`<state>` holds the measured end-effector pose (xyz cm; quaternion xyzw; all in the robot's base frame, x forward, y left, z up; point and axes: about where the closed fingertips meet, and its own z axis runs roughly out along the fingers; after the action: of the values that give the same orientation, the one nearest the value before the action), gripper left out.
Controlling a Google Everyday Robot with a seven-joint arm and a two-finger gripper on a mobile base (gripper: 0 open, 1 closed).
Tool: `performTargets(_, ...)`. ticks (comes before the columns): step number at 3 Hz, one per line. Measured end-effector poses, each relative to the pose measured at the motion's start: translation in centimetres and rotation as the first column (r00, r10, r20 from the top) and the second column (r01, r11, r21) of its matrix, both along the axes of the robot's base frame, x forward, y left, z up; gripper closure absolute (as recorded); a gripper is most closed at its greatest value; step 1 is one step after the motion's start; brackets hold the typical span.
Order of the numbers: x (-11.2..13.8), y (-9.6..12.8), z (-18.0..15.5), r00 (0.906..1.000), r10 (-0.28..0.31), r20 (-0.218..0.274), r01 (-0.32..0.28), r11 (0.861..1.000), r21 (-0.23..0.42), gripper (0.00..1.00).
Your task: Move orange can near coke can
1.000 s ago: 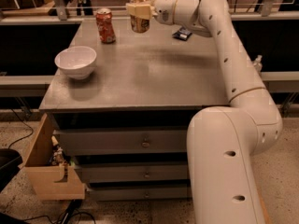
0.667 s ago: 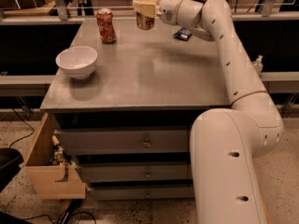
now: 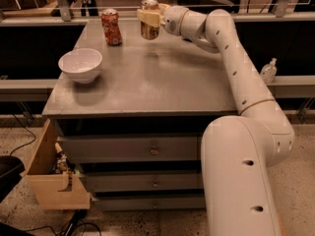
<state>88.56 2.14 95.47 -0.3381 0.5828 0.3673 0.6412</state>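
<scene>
The orange can (image 3: 149, 29), golden-orange with a silver top, is held upright in my gripper (image 3: 150, 17) at the far side of the grey tabletop (image 3: 157, 77). It hangs slightly above the surface. The fingers (image 3: 147, 17) are shut around the can's upper body. The coke can (image 3: 111, 27), red with white markings and a dented body, stands upright on the table a short way to the left of the orange can, apart from it.
A white bowl (image 3: 80, 65) sits at the table's left side. A hand sanitizer bottle (image 3: 268, 71) stands on the ledge to the right. An open tan box stands at the lower left. My arm reaches over the table's right part.
My gripper has lowered the orange can a little. The coke can and the bowl have not moved.
</scene>
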Motion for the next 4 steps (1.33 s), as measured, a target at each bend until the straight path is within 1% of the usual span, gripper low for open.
performTargets(1, -0.6, 1.4, -1.8, 0.9993, 0.022, -0.029, -0.024, 0.999, -0.044, 1.00)
performTargets(2, -2.0, 3.2, -3.5, 0.9968, 0.057, -0.056, -0.061, 0.995, -0.080, 0.97)
performTargets(3, -1.9, 3.4, -3.4, 0.9969, 0.058, -0.054, -0.062, 0.995, -0.077, 0.76)
performTargets(4, -1.9, 3.8, -3.4, 0.9965, 0.063, -0.055, -0.067, 0.995, -0.076, 0.53)
